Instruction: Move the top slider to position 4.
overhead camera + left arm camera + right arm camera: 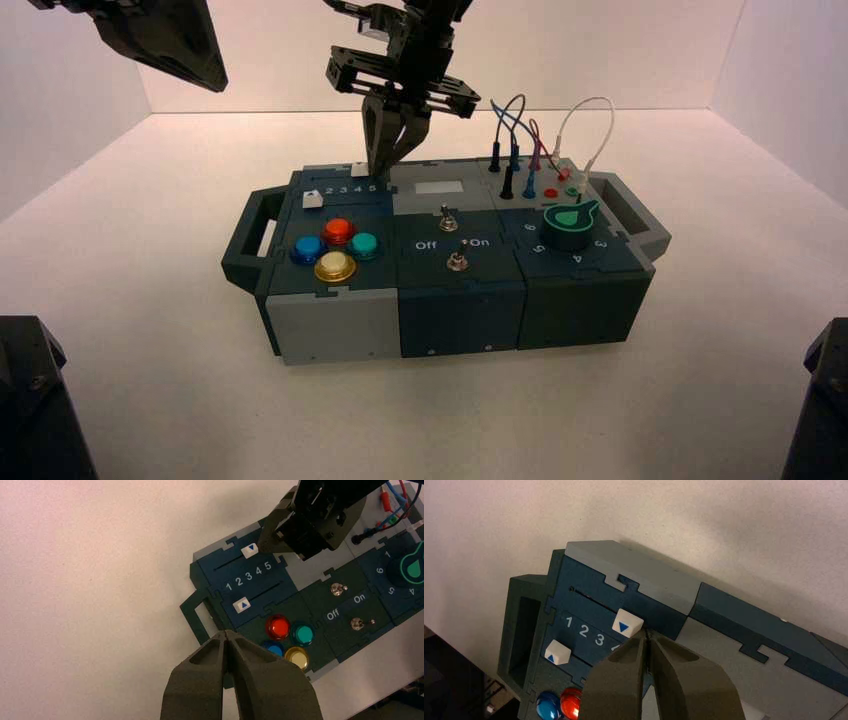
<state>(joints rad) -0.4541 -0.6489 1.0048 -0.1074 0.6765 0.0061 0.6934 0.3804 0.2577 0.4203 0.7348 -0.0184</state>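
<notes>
The right gripper point(647, 633), closed, is just beside the top slider point(627, 623), likely light: nudge its near side. The left gripper point(226, 633), closed, hangs left.

White top slider knob point(628, 623) near 4 point(615, 648)

Open passage: bare pale tabletop point(200, 200) left of the dark box point(460, 225). Obstruction: black right gripper point(649, 635) at the white top slider's point(628, 623) right side.

blk arms w/ angular brackets, small screws; pincers point(226, 632) dk grey-brown, tapered, flat-sided; blk cable on r arm point(332, 510).
</notes>
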